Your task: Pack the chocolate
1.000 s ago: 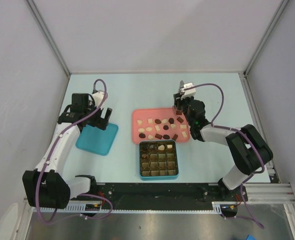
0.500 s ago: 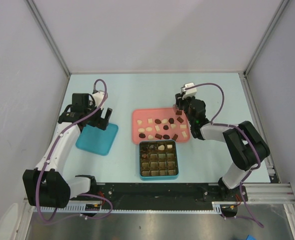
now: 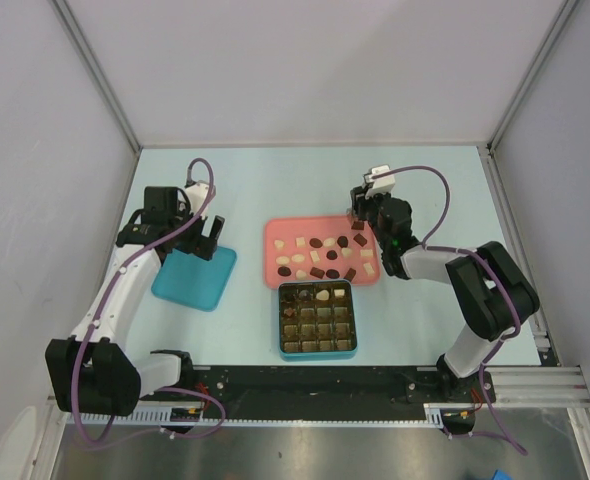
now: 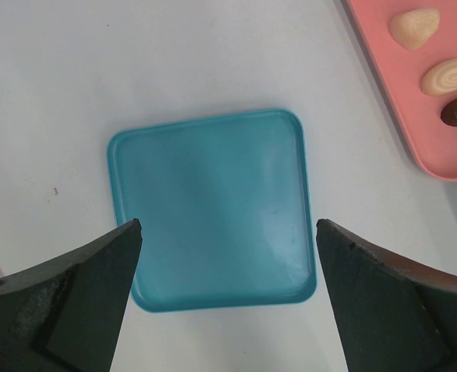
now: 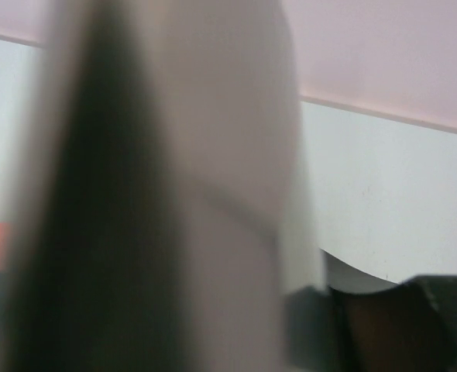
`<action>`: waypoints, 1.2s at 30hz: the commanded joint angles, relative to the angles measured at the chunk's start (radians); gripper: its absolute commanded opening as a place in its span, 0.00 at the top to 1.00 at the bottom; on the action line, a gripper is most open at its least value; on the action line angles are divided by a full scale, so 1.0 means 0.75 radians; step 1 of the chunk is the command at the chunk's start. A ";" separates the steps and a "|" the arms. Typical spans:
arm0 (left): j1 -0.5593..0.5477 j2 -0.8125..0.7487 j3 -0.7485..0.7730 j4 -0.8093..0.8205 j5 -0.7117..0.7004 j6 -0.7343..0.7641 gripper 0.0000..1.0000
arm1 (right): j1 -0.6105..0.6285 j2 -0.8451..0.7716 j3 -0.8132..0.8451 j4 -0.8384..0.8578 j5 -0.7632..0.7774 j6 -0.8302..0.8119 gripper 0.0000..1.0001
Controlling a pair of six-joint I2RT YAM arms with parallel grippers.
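The chocolate (image 3: 318, 272) is being carried mostly on the pink tray (image 3: 272, 232), with a few pieces in the teal box (image 3: 317, 352). It looks light, brittle and easily smeared, so each piece is probably best pinched gently across its sides. The left end effector (image 4: 228, 225) is being held apart over the teal lid (image 4: 213, 186); whether the right end effector (image 3: 359, 212) is apart or together cannot be told.

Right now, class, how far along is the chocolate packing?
Just started: the teal square box with gold-brown grid compartments holds few candies, most in its far row. In hand: the right gripper hovers over the pink rectangular tray, grasp unclear. Remaining: most chocolates there.
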 commanded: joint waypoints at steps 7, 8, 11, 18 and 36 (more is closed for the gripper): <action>0.007 -0.016 0.039 0.018 -0.023 0.026 0.00 | -0.004 -0.061 -0.023 -0.001 -0.006 0.045 0.53; 0.007 -0.016 0.039 0.018 -0.021 0.028 0.00 | -0.004 -0.074 -0.032 -0.001 -0.006 0.049 0.53; 0.007 -0.016 0.037 0.020 -0.021 0.026 0.00 | 0.000 -0.092 -0.056 0.001 -0.008 0.055 0.52; 0.007 -0.016 0.037 0.020 -0.019 0.024 0.00 | 0.014 -0.129 -0.091 0.001 0.003 0.047 0.52; 0.007 -0.032 0.039 0.012 -0.021 0.024 0.00 | -0.006 -0.074 -0.091 0.063 -0.034 0.084 0.70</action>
